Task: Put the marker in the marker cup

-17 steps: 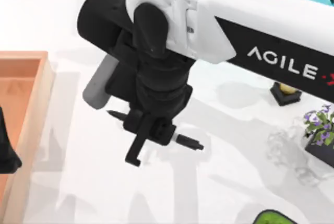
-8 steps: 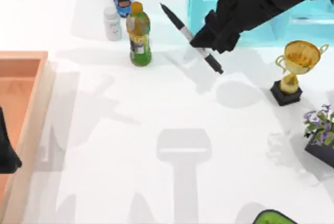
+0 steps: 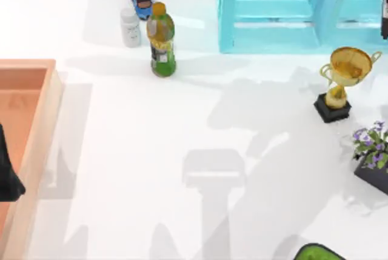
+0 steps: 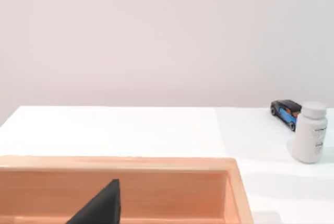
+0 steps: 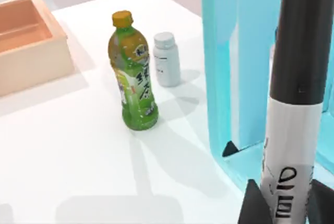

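The marker [image 5: 297, 78] stands upright in the right wrist view, black above a white labelled band. My right gripper [image 5: 284, 204] is shut on it, with a dark fingertip [image 5: 251, 205] on each side of the band. The marker cup [image 3: 267, 37] is a translucent cyan container with compartments at the table's far right. Its wall [image 5: 235, 51] rises directly behind the held marker. My left gripper [image 3: 7, 175] is parked at the left edge over the wooden tray.
A green bottle [image 3: 161, 40], a white pill bottle [image 3: 130, 27] and a blue toy car [image 3: 141, 0] stand left of the cup. A wooden tray [image 3: 36, 126] lies at the left. A gold trophy [image 3: 341, 84] and a flower pot [image 3: 373, 151] sit at the right.
My right arm has carried the marker from the middle of the table up and to the right, to the cyan cup, and out of the top view. The left arm has not moved.
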